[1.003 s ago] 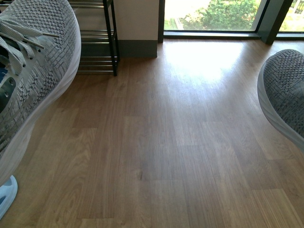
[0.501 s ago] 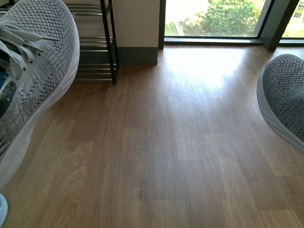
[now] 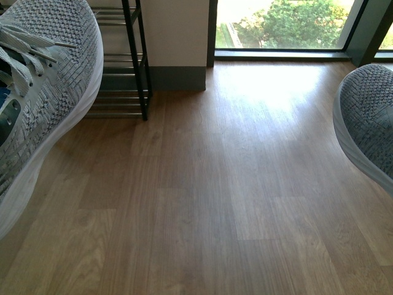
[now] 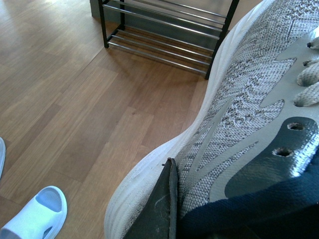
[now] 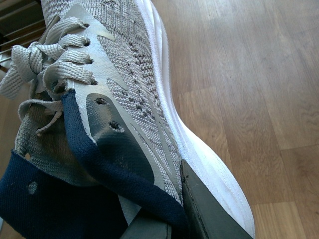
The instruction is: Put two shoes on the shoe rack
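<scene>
Two grey sneakers hang above the wooden floor. The left one (image 3: 49, 80) fills the front view's left edge, laces showing, and my left gripper (image 4: 175, 201) is shut on its side wall (image 4: 249, 109) at the collar. The right one (image 3: 368, 117) shows only its toe at the right edge, with my right gripper (image 5: 174, 209) shut on its collar (image 5: 129, 79). One dark finger (image 5: 209, 216) presses its outer side. The shoe rack (image 3: 126, 67), black frame with chrome bars, stands at the back left by the wall, beyond the left sneaker (image 4: 164, 40).
A pale blue slide sandal (image 4: 37, 214) lies on the floor below the left sneaker, with another sandal's edge (image 4: 1, 154) beside it. A large window (image 3: 282, 24) and a white wall with a grey skirting board (image 3: 178, 77) close off the back.
The rack and window sit lower and nearer in the front view. The blue sandal at the lower left has dropped out of sight. Both sneakers stay held.
</scene>
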Robot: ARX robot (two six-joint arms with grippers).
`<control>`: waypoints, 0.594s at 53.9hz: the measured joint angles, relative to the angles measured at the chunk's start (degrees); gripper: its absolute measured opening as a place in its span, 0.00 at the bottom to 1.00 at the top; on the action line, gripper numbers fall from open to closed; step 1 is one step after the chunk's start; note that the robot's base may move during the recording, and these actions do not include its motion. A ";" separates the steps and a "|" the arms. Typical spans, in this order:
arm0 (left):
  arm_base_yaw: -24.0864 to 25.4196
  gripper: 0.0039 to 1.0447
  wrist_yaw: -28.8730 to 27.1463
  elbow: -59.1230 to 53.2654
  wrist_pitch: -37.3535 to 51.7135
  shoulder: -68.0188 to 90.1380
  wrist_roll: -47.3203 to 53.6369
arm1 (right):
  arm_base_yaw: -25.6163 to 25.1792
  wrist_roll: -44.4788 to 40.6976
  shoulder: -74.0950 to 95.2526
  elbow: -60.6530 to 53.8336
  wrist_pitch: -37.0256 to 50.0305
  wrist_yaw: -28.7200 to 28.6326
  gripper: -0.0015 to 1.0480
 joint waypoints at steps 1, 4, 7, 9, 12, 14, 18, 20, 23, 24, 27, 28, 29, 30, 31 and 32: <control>0.00 0.01 -0.02 0.00 0.00 0.00 0.00 | 0.00 0.00 0.00 0.00 0.00 0.00 0.01; 0.00 0.01 -0.04 0.00 0.00 0.00 0.00 | 0.00 0.00 0.00 0.00 0.00 -0.02 0.01; 0.00 0.01 -0.04 0.00 0.00 0.00 -0.02 | 0.02 0.02 0.00 0.00 0.00 -0.02 0.01; -0.02 0.01 -0.02 0.00 0.00 0.00 0.00 | 0.02 0.02 0.00 0.00 0.00 -0.02 0.01; -0.02 0.01 -0.02 0.00 0.00 0.00 -0.02 | 0.00 0.02 0.00 0.00 0.00 0.02 0.01; -0.02 0.01 -0.02 0.00 0.00 0.00 0.00 | 0.00 0.02 0.00 0.00 0.00 0.04 0.01; 0.00 0.01 -0.02 0.00 0.00 0.00 0.00 | 0.00 0.02 0.00 0.00 0.00 0.02 0.01; -0.02 0.01 -0.02 0.00 0.00 0.00 0.00 | 0.00 0.02 0.00 0.00 0.00 0.00 0.01; 0.00 0.01 -0.02 0.00 0.00 0.00 0.00 | 0.00 0.02 0.00 0.00 0.00 0.00 0.01; 0.00 0.01 -0.02 0.00 0.00 0.00 0.00 | 0.00 0.00 0.00 0.00 0.00 0.00 0.01; -0.02 0.01 -0.04 0.00 0.00 0.00 0.00 | 0.00 0.00 0.00 0.00 0.00 0.00 0.01; -0.02 0.01 -0.04 0.00 0.00 0.00 0.00 | 0.00 0.00 0.00 0.00 0.00 0.02 0.01; 0.00 0.01 -0.09 0.00 0.00 0.00 0.00 | 0.00 0.02 0.00 0.00 0.00 0.00 0.01; 0.00 0.01 -0.07 0.00 0.00 0.00 0.00 | 0.00 0.00 0.00 0.00 0.00 0.00 0.01; 0.00 0.01 -0.04 0.00 0.00 0.00 0.00 | 0.00 0.00 0.00 0.00 0.02 0.00 0.01; -0.02 0.01 0.00 0.00 0.00 0.00 0.00 | 0.00 0.00 0.00 0.00 0.00 0.00 0.01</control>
